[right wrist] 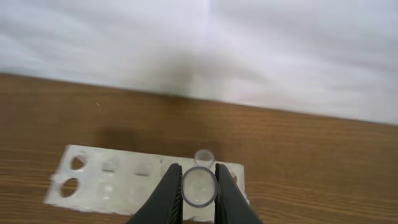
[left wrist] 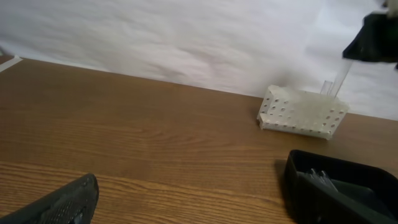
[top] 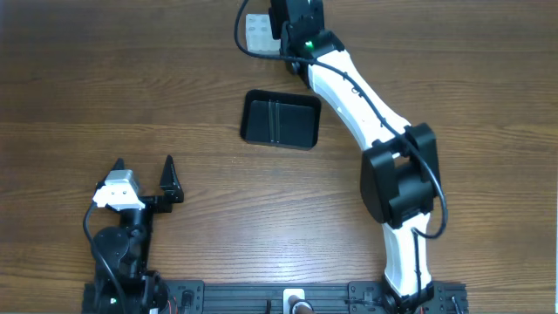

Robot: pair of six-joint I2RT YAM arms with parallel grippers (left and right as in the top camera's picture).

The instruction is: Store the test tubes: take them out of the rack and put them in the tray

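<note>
— Right pincer (right wrist: 198,175) sat closest to the lens. What were its fingers doing?
— They were clamped on a clear test tube (right wrist: 199,188), one finger on each side of its rim, with its open mouth facing the camera.
— Where was it relative to the rack (right wrist: 112,182)?
— It was upright over the end holes of the white rack. From the left wrist view its lower end reached the rack's top, but I couldn't tell whether it sat in a hole or just above one. A second tube (right wrist: 203,155) stood in the rack just behind it.
— And the rack itself?
— It lay by the far edge of the worktop (top: 105,87), about midway along.
— The tray (top: 248,118)?
— It was black and lay near the middle of the worktop, with laid tubes (top: 275,120) inside.
— The left pincer (top: 144,166)?
— It was by the near-left corner, fingers spread apart, well apart from the tray.
</note>
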